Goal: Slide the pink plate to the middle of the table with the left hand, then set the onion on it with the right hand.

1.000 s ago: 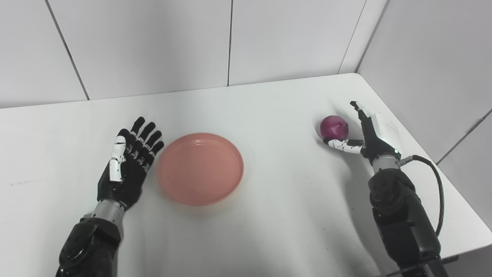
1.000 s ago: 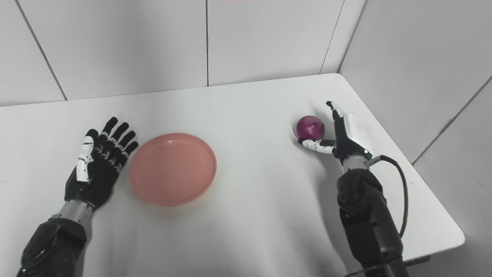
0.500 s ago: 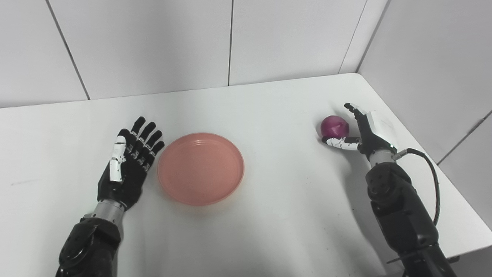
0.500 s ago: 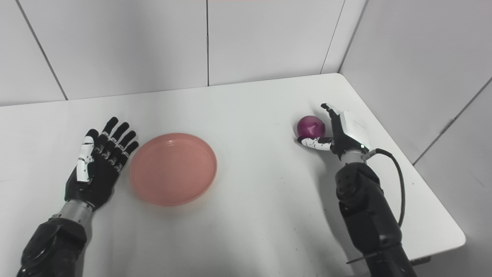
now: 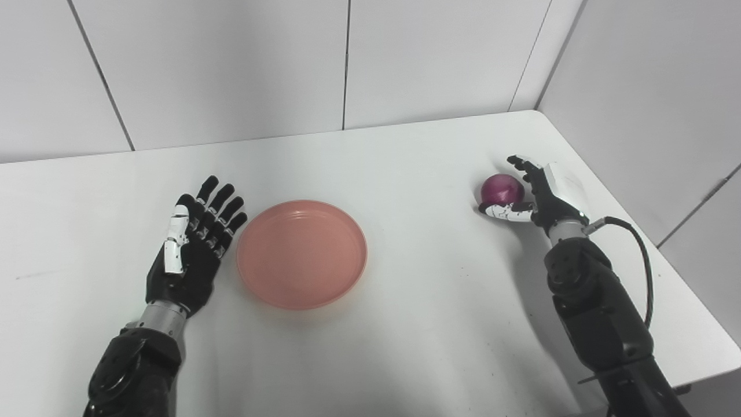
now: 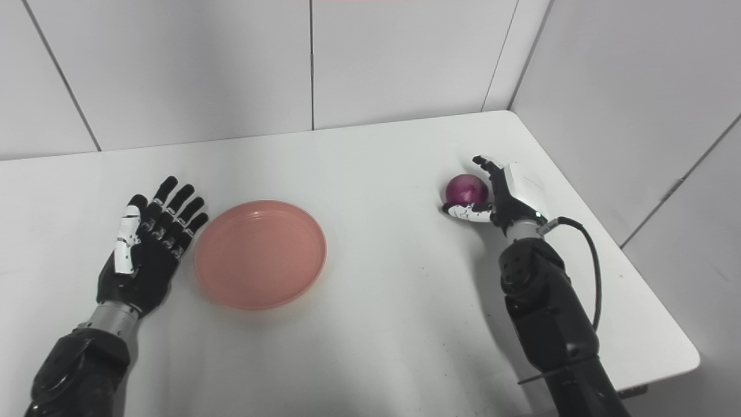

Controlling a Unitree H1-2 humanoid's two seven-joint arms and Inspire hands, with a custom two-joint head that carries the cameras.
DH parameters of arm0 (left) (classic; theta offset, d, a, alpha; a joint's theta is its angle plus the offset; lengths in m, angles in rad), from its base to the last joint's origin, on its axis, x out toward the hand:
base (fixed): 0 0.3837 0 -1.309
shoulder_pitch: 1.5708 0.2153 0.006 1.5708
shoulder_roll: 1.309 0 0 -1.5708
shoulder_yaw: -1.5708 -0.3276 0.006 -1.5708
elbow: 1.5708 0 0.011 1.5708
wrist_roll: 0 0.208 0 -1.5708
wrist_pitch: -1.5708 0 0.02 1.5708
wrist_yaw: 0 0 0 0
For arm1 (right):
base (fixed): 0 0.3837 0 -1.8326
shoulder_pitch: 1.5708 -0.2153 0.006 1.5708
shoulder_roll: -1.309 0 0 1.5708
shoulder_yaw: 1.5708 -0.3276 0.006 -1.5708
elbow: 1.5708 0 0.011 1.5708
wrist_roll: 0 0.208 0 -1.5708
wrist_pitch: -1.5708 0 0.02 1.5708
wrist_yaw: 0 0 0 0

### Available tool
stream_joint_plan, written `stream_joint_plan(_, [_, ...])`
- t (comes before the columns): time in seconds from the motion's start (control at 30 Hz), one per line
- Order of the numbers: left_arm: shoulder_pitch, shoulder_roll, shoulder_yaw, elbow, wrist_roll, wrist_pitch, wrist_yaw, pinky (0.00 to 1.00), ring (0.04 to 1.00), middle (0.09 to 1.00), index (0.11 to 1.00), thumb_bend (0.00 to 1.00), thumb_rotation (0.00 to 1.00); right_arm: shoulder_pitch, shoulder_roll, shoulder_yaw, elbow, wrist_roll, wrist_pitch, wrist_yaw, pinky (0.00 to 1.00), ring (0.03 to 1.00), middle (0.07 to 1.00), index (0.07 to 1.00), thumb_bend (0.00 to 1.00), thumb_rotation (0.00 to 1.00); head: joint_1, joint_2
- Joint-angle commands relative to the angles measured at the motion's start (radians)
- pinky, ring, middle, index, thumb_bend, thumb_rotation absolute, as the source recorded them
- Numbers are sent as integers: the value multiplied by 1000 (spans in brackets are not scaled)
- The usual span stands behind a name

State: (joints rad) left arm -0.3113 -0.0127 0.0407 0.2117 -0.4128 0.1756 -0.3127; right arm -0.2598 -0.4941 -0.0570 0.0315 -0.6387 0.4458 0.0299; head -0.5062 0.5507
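Observation:
The pink plate (image 5: 301, 253) lies flat on the white table (image 5: 405, 162), left of the middle. My left hand (image 5: 194, 252) rests palm up just left of the plate's rim, open, fingers spread and holding nothing. At the right side the purple onion (image 5: 501, 189) sits on the table. My right hand (image 5: 541, 194) cups it from the right: the fingers (image 6: 492, 171) reach past its far right side, the white thumb (image 6: 468, 212) lies against its near underside. The hand is not closed tight on it.
White wall panels stand behind the table and along its right side. The table's right edge (image 6: 608, 231) runs close behind my right hand. A black cable (image 5: 639, 255) loops off the right wrist.
My right hand has tipped toward the onion and its fingers have come nearer the onion's far right side. The right forearm has shifted left. The left hand and the plate have not moved.

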Motion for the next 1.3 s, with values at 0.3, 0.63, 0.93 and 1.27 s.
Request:
stream_joint_plan(0.3, [28,5,0,19,9,37,15,951,951,967,968,487,1000,-43,-55,21,-36,-11,15,44,497,568,627,632,859,209,2,4])
stream_joint_plan(0.63, [28,7,1,18,5,39,13,957,958,972,973,490,1000,-48,-71,33,-31,-25,23,89,379,467,531,487,524,126,2,9])
stream_joint_plan(0.93, [30,6,4,14,4,42,17,954,953,967,966,483,1000,-36,-64,8,-46,-43,24,116,346,423,446,523,525,0,1,13])
stream_joint_plan(1.27, [31,4,2,9,9,42,20,952,950,966,965,478,1000,-30,-48,-4,-81,-61,22,101,358,452,462,507,528,0,9,14])
